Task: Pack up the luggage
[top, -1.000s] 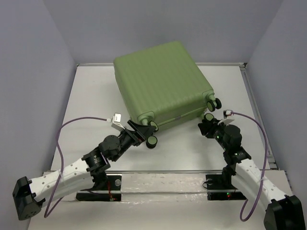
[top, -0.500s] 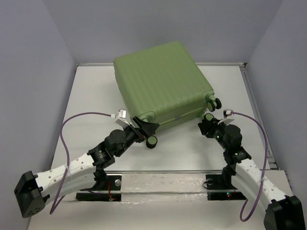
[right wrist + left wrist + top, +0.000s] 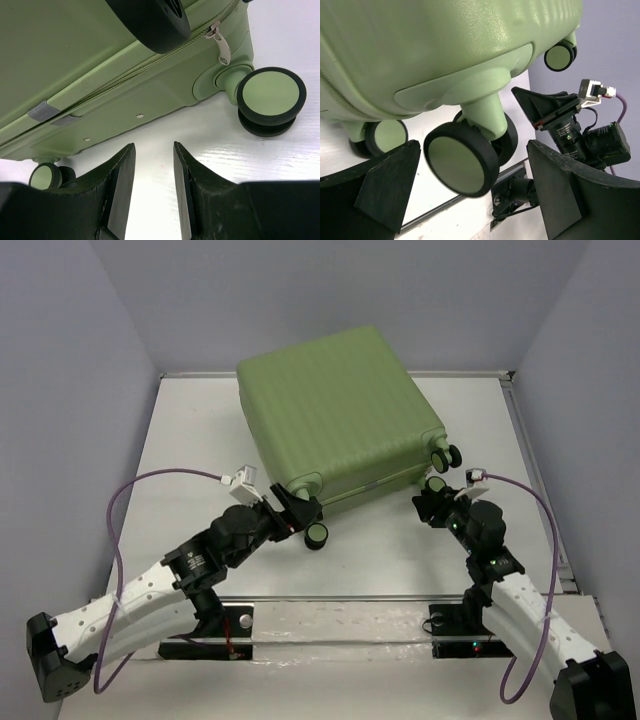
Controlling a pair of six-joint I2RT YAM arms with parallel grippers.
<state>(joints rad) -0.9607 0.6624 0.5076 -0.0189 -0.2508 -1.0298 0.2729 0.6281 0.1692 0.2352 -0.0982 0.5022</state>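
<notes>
The luggage [image 3: 335, 415] is a large light-green ribbed suitcase lying closed on the white table. My left gripper [image 3: 297, 510] is at its near-left corner. In the left wrist view the jaws [image 3: 474, 150] stand wide open on either side of a black-and-green wheel [image 3: 462, 162], without touching it. My right gripper [image 3: 432, 502] sits just in front of the near-right corner. In the right wrist view it [image 3: 153, 150] is open by a narrow gap and empty, above bare table. The zipped seam and a metal zipper pull [image 3: 220, 47] show above it.
A suitcase wheel [image 3: 318, 533] sits by the left gripper. Two wheels [image 3: 447, 455] stick out at the suitcase's right corner; one shows in part at the top of the right wrist view [image 3: 270, 97]. Grey walls enclose the table; a rail [image 3: 340, 597] runs along the near edge.
My left arm has shifted only slightly, keeping its gripper at the suitcase's near-left wheel. The right arm and the suitcase have not moved.
</notes>
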